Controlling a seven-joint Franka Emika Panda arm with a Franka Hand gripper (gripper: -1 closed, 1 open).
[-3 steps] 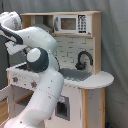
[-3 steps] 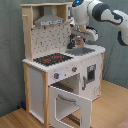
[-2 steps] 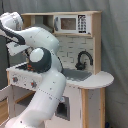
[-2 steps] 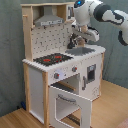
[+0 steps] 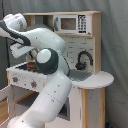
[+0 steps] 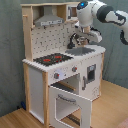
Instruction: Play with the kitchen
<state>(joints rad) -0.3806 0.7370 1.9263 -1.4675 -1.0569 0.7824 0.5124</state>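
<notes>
The kitchen (image 6: 60,75) is a tall white and light-wood toy with a black-red stovetop (image 6: 52,59), a grey sink (image 6: 86,50), a black faucet (image 6: 74,40), a hood (image 6: 49,20) and knobs (image 6: 56,75). Its oven door (image 6: 70,104) hangs open at the front. In the first exterior view the microwave (image 5: 70,23), faucet (image 5: 84,59) and sink (image 5: 80,75) show behind my white arm. My gripper (image 6: 84,38) hangs in the air in front of the kitchen, away from the faucet. In the first exterior view the gripper (image 5: 31,60) is a dark shape partly hidden by my arm.
My arm (image 5: 50,95) fills the front of the first exterior view and hides much of the kitchen's lower half. A grey curtain (image 6: 10,55) hangs behind the kitchen. A wooden floor (image 6: 110,110) lies around it.
My arm has shifted only slightly in front of the kitchen. The kitchen and its open oven door have not moved.
</notes>
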